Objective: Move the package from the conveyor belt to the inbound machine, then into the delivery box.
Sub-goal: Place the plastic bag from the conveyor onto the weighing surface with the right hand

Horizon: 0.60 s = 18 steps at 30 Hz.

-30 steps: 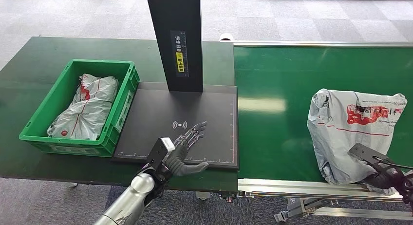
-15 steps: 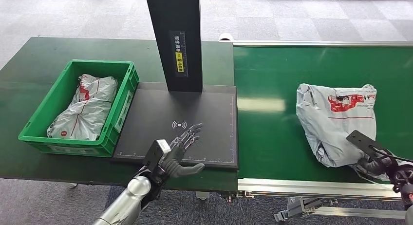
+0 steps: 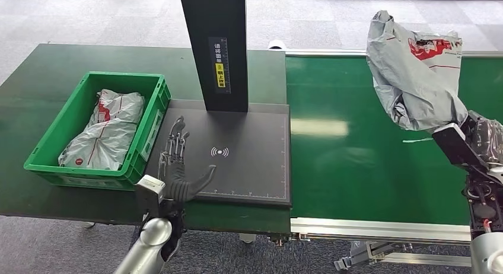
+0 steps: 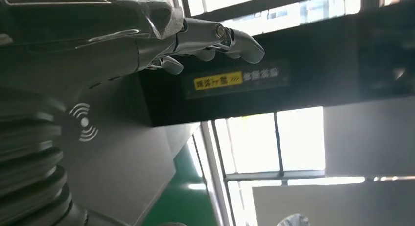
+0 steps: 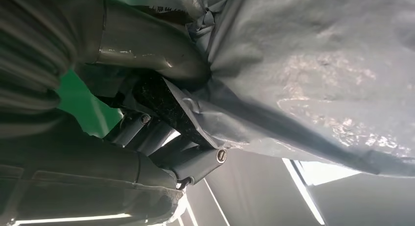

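Note:
My right hand (image 3: 483,137) grips a grey plastic mail package (image 3: 415,72) with red print and holds it up, well above the green conveyor belt (image 3: 356,143). Up close, the thumb and dark fingers (image 5: 161,103) pinch the package's crumpled film (image 5: 313,64). My left hand (image 3: 177,167) hovers open, fingers spread, over the left part of the inbound machine's black scan plate (image 3: 249,161), beside its wireless mark (image 3: 219,151). The machine's black post (image 3: 215,48) stands behind. The green delivery box (image 3: 56,167) sits left of the plate with another grey package (image 3: 104,131) inside.
The dark green table (image 3: 35,78) carries the box and the machine. An aluminium rail (image 3: 379,229) edges the belt's front. Grey carpet lies beyond the table. In the left wrist view, the black post with its yellow label (image 4: 218,80) rises ahead of my fingers (image 4: 215,37).
My right hand has lifted the package off the belt, up and away from me. My left hand has swung left across the scan plate toward the box.

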Available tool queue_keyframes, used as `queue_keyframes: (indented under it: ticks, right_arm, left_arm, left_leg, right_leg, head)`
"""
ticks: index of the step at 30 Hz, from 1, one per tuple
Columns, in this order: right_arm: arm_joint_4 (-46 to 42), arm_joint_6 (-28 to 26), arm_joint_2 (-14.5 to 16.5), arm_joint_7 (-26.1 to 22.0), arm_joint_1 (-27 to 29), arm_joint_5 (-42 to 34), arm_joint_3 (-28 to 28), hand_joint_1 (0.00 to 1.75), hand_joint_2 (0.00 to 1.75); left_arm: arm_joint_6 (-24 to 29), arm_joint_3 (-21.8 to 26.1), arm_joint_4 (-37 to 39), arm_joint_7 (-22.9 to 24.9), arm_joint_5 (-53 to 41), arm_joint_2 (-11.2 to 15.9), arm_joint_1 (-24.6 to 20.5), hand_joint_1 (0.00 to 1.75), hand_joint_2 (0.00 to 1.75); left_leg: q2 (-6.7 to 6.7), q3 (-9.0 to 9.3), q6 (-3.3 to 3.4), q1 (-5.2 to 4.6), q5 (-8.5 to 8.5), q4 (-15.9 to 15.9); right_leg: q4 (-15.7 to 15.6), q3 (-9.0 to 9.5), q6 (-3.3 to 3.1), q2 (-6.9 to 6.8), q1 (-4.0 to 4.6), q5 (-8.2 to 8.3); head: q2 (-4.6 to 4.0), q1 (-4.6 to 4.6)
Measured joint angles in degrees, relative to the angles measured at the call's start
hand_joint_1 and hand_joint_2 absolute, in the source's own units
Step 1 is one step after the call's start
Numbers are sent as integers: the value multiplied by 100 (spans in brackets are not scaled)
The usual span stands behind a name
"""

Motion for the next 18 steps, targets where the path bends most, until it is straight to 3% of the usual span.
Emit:
queue_keyframes:
  ticks: [8,18]
  right_arm:
    - [-1816,-668,222,-240,969,245,196,175,175]
    - [-3642,-647,394,29,1886,1562,1214,175,175]
  left_arm:
    - [584,-2,-1140,-4,54,-14,227,0,175]
    - [544,1,-1491,-3,98,-117,310,0,175]
  left_leg:
    - [-1,2,-1,0,-1,-1]
    - [2,3,-1,1,0,-2]
  right_leg:
    - [0,-1,-3,1,3,-2]
    - [0,0,-3,-1,3,-3]
  head:
    - [0,-1]
    - [0,1]
